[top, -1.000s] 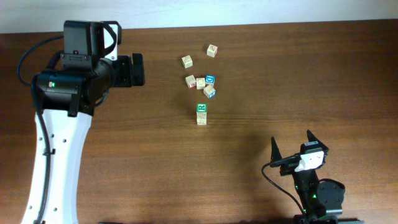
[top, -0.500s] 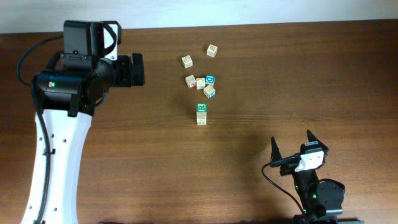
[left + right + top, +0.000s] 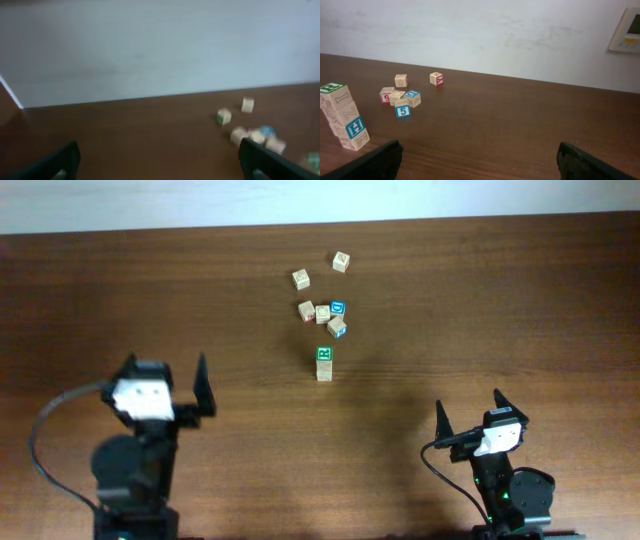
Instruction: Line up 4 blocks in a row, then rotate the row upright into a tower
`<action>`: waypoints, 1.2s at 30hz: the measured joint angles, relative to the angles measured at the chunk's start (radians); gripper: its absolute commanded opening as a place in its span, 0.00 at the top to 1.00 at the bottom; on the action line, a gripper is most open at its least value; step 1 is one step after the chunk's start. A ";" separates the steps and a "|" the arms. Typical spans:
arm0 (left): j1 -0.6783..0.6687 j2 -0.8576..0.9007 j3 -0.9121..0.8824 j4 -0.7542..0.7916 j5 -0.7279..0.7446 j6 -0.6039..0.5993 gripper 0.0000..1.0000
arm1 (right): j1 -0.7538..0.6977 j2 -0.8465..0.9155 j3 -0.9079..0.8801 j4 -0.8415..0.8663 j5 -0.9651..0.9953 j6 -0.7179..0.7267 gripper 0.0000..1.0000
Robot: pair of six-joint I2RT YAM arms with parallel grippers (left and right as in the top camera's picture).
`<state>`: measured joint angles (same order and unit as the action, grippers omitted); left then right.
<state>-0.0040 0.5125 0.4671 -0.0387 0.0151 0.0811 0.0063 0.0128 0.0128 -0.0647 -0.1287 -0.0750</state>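
Bench [image 3: 520,310] layout, everything mid-rear.
Block stack [image 3: 323,364] nearest the front; four-block cluster [image 3: 323,314] just behind it; left lone block [image 3: 301,278] and right lone block [image 3: 341,261] rearmost.

My left wrist view is smeared all over: the blocks [image 3: 250,134] there are pale blurs with unreadable prints, and a greenish block [image 3: 314,161] is cut by the right edge. The fingers [image 3: 57,164] of my left gripper [image 3: 157,150] run off the bottom. From overhead the R on top of the stack can be read. In my right wrist view the stack [image 3: 342,117] is clipped by the left edge, and the wall panel [image 3: 627,30] by the right.
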 measured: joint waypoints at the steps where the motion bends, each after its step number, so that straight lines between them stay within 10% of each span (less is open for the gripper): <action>1: -0.002 -0.087 -0.080 -0.005 0.000 0.030 0.01 | 0.000 0.000 0.000 0.000 0.000 -0.001 0.02; 14: -0.012 -0.477 -0.440 0.004 -0.066 0.097 0.01 | 0.001 -0.001 0.000 0.000 0.000 0.000 0.02; 36: -0.012 -0.496 -0.450 -0.040 -0.076 0.103 0.01 | 0.001 -0.001 0.000 0.000 0.000 0.000 0.02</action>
<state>-0.0158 0.0166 0.0170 -0.0788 -0.0605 0.1841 0.0071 0.0120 0.0128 -0.0643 -0.1287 -0.0753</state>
